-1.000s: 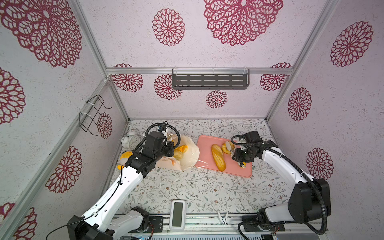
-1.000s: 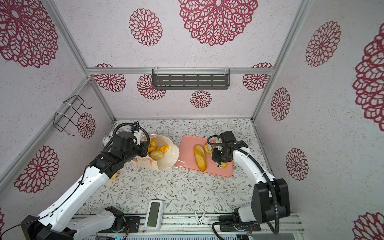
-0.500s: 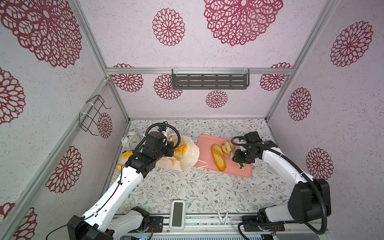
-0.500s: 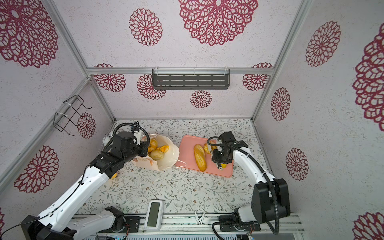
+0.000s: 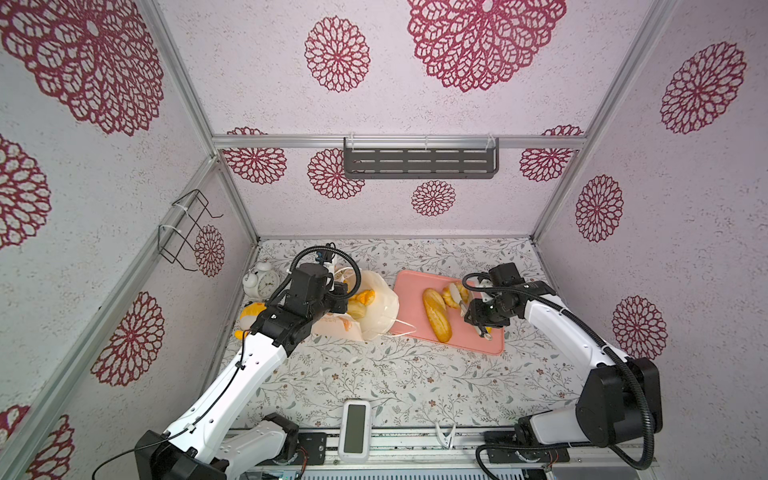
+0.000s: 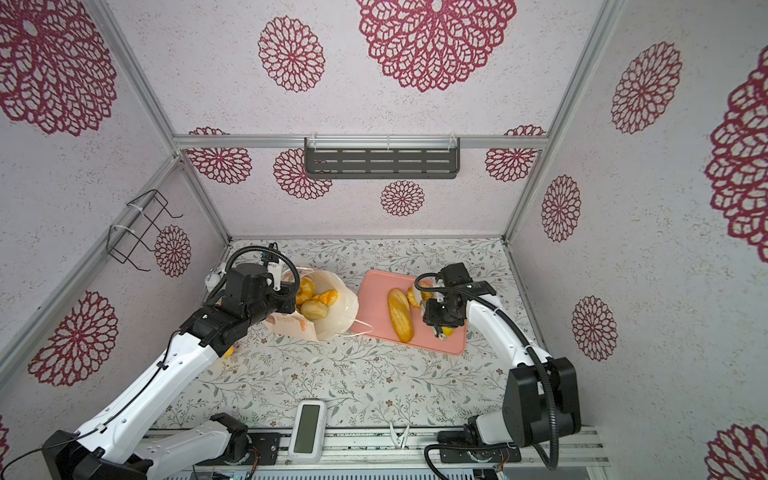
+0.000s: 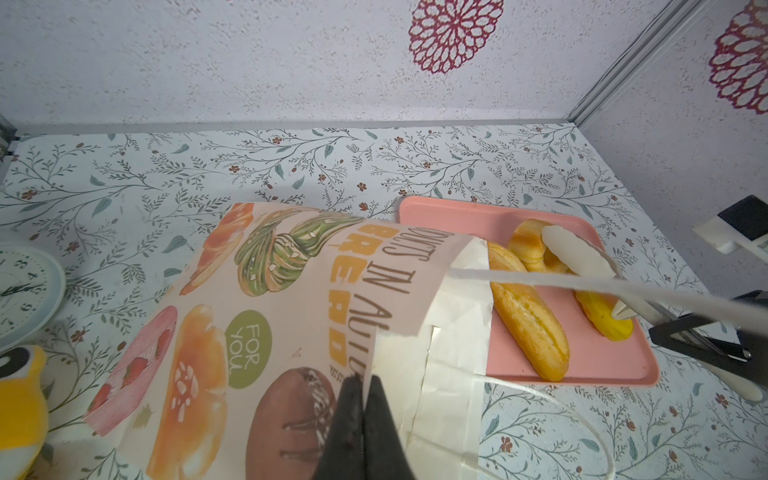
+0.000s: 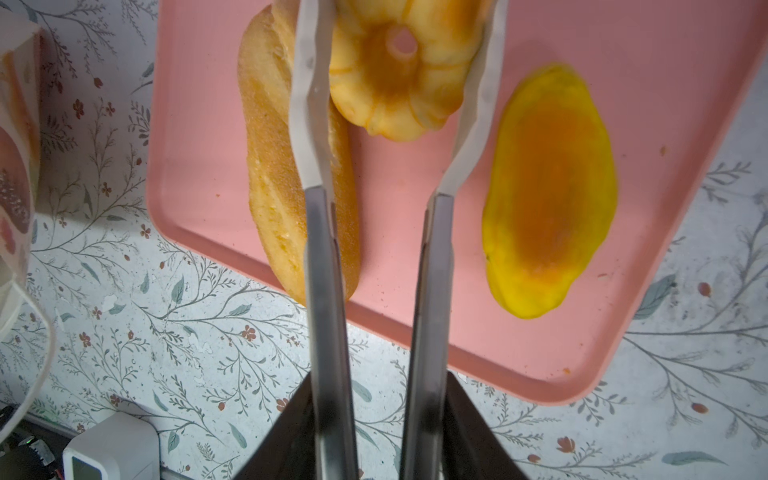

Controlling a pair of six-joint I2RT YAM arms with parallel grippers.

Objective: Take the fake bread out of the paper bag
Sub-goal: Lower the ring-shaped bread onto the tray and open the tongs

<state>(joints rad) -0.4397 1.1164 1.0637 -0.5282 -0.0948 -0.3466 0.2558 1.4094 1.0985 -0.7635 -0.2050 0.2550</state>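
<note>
Setting: pale walls (image 5: 415, 104) printed with crimson rosettes enclose a floral-patterned bench (image 5: 374, 374).
Paper bag (image 7: 291, 311): cream-white, leaning at the bench's left-centre with its mouth open, just beside the pink tray (image 5: 494, 345). Its printed side shows pastries and the orange word "BREAD". A white cord handle (image 7: 519, 277) stretches from the rim.
Fake bread, in the bag (image 6: 318, 303): glossy golden and orange buns show through the mouth in both top views.
Fake bread, on the tray: a long loaf (image 8: 270, 166), golden-brown with a pale slashed crust. A fluted ring bun (image 8: 395, 75) with a centre hole lies just beside it. A yellow roll (image 8: 548, 191) with an orange-brown middle lies apart.
Left tool (image 7: 365, 382): closed, pinching the bag's rim.
Right tool (image 8: 378, 432): clamped on the metal arms of tongs (image 8: 320, 249). Their white blades flank the ring bun; whether they press it cannot be told.
</note>
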